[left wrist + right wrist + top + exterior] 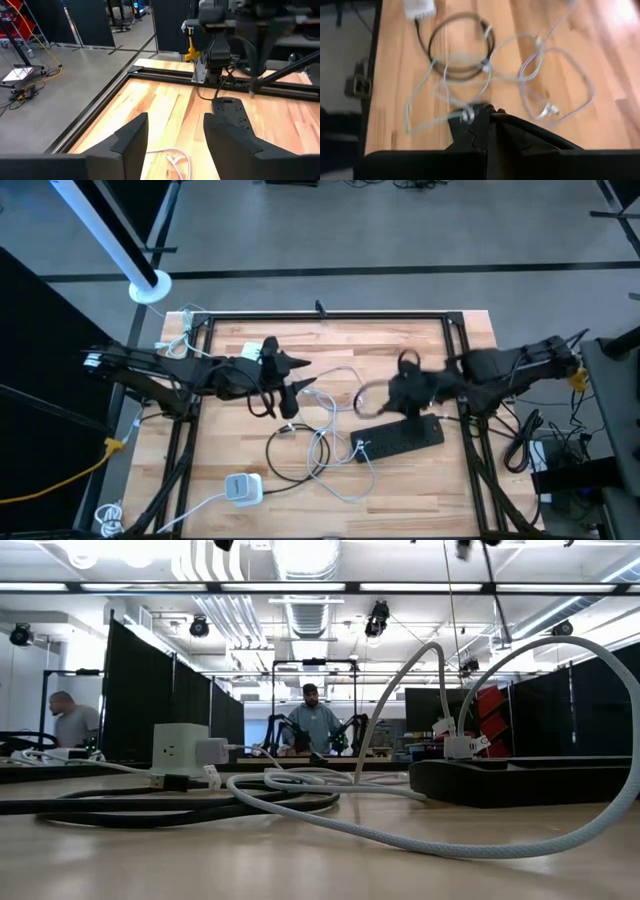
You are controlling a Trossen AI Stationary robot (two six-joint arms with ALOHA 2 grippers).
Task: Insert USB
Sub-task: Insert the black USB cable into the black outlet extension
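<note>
A white USB cable [335, 420] lies in loose loops on the wooden table, between my two grippers; one of its plugs [547, 111] rests flat on the wood. A black power strip [400, 435] lies at the near right, with a white plug [460, 746] standing on it. My left gripper [303, 376] hovers at the middle left, open, with nothing between its fingers [131, 135]. My right gripper [388, 400] hangs above the cable loops just left of the strip, shut [487, 120] and tilted down, holding a loop of dark cable.
A white charger block [241, 488] with a black cord loop [295, 450] sits near the front edge. Another white adapter [253, 352] lies at the far left. A black frame rail [320, 315] borders the table. People stand in the room beyond the table [312, 720].
</note>
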